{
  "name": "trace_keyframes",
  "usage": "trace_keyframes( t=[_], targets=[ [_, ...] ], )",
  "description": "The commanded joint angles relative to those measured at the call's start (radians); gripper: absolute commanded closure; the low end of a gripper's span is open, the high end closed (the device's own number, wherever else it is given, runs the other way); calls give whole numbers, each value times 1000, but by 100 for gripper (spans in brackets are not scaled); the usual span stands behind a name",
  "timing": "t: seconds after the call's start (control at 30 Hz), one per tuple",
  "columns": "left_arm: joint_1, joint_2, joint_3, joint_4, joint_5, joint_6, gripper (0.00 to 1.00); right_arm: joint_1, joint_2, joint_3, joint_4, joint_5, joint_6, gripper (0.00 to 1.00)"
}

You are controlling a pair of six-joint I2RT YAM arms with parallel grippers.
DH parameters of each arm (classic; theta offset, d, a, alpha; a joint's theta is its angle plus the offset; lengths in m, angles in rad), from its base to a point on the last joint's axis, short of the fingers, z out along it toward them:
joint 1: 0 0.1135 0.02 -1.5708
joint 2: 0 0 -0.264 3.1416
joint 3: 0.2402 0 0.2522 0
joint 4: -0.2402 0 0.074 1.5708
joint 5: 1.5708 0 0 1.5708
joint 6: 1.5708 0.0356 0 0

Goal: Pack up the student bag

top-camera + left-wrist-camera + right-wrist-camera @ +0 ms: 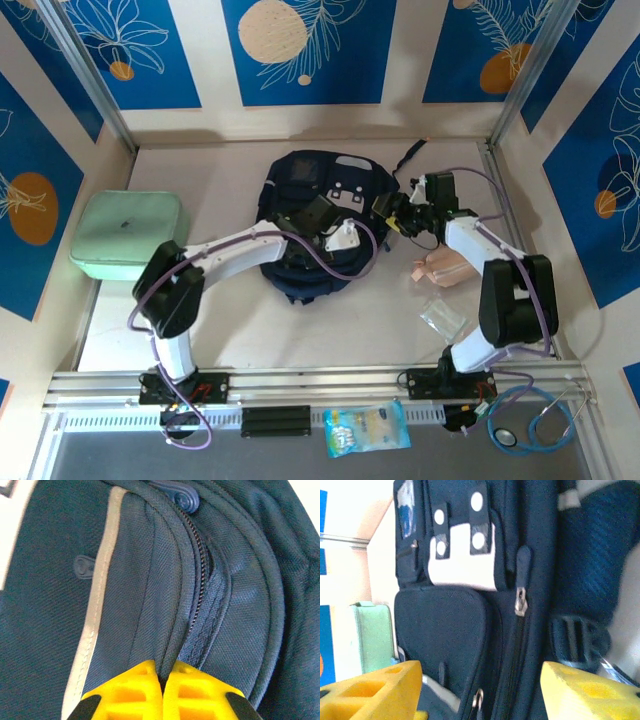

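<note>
- The left pincer (162, 692) is being kept together, seemingly nipping a fold of the student bag (150, 605) beside its zipper (204, 570).
- The right pincer (480, 682) is being held wide apart at the bag's right edge.
- The bag is lying flat on the bench (230, 320). It is being judged soft and floppy, best gripped at seams or zipper pulls.

One student bag (300, 180), one mint case (130, 235), one pink pouch (440, 268) (crumpled), one snack packet (366, 428).
</note>
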Motion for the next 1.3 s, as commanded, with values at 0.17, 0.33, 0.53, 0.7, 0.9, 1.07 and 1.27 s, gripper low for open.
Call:
trace_keyframes(
  t=[0.17,0.33,0.53,0.7,0.9,1.07,1.27],
  targets=[
    [14,-148,-88,73,46,-112,100,-7,180,174,44,-123,-62,42],
    [17,-159,-109,80,54,-130,100,-9,297,273,-3,-126,-120,43],
    [17,-160,-115,75,58,-133,100,-1,405,353,-82,-153,-216,46],
    [17,-157,-124,87,62,-142,100,8,419,310,-101,-170,-260,47],
    [16,-139,-119,95,49,-144,100,26,389,241,-108,-275,-323,55],
    [17,-129,-112,99,48,-144,100,31,352,207,-129,-280,-345,66],
    [18,-129,-109,99,51,-144,100,53,348,210,-163,-251,-389,75]
  ],
)
